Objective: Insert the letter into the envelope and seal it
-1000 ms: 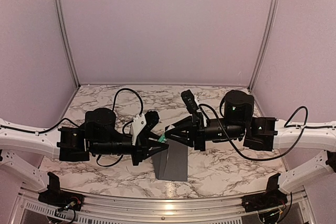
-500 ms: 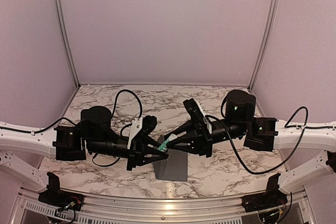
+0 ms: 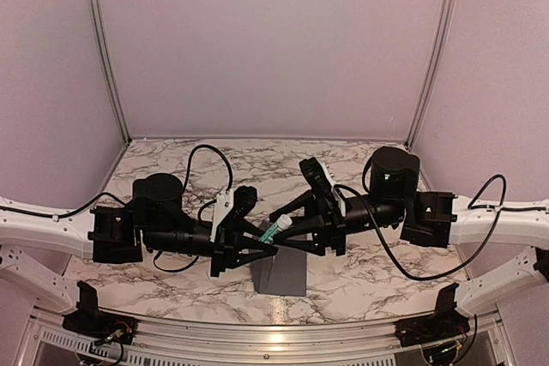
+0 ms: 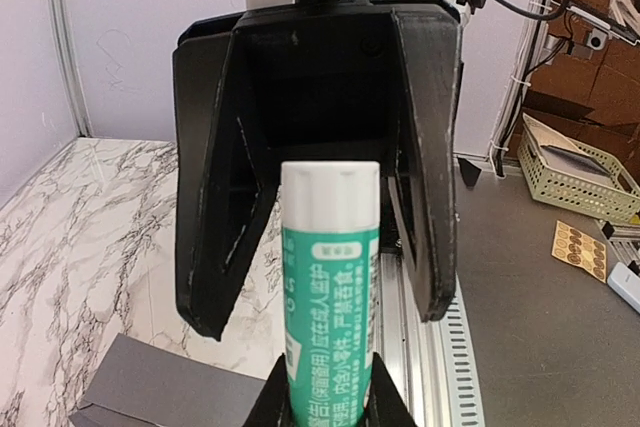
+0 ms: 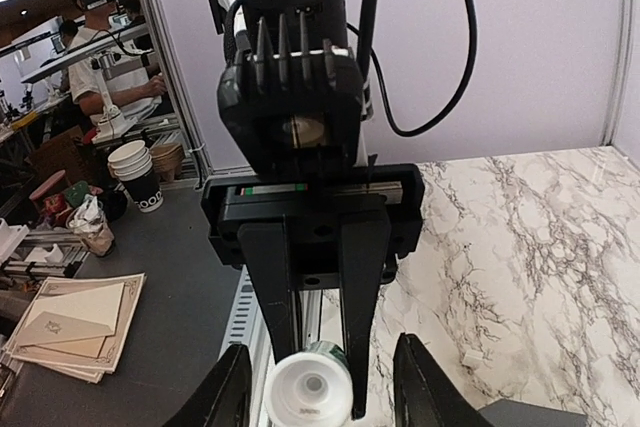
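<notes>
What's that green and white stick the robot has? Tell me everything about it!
The tube is round and looks like plastic, with a teal-green label printed in white and a white cap. The left gripper pinches its bottom end, holding it in the air near the grey envelope. Its cap points into the open right gripper.

- The envelope [image 3: 281, 276] is a plain dark grey paper rectangle resting on the marble tabletop [image 3: 386, 273].
- It sits at the 6 o'clock side of the tabletop, roughly centred and near the front edge.
- Its 12 o'clock edge is hidden, so the flap's state cannot be told.
- The left wrist view shows one grey corner at 7 o'clock.
- The right wrist view shows a sliver at 5 o'clock.
</notes>
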